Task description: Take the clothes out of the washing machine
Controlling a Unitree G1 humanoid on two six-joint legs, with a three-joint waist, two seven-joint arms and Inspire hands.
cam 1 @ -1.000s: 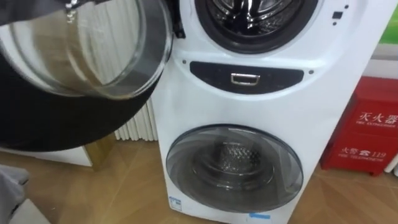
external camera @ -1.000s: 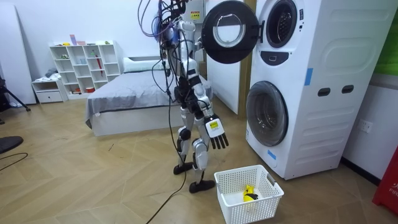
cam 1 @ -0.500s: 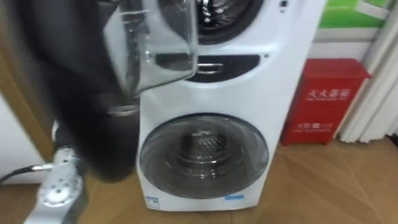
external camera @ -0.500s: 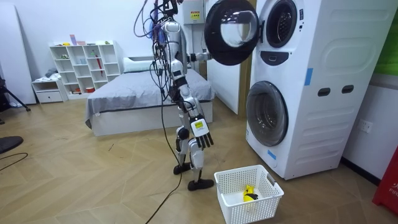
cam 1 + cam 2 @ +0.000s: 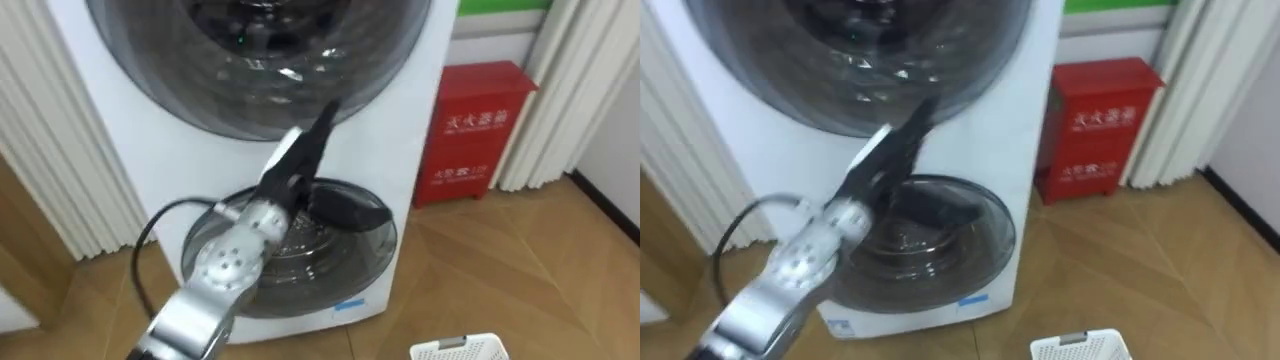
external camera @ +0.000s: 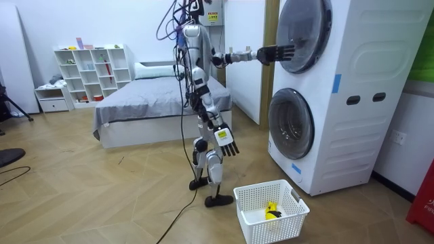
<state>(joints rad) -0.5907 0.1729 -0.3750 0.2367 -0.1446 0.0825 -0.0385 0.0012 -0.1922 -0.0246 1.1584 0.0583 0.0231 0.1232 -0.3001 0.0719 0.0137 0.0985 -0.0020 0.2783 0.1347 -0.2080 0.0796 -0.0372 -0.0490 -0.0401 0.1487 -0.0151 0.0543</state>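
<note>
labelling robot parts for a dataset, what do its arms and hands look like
The left arm is silver metal with a round, hole-dotted wrist joint and a looping black cable. The left hand is black with slim fingers. The right hand is black too, with a pale tag on its back.

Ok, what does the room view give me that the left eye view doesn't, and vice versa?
Room view: the right hand hanging open, a yellow item in the white plastic basket, the grey bed. Left eye view: the white pleated curtain past the red cabinet. Both: the left hand flat on the upper round glass door, the lower door, the basket.
</note>
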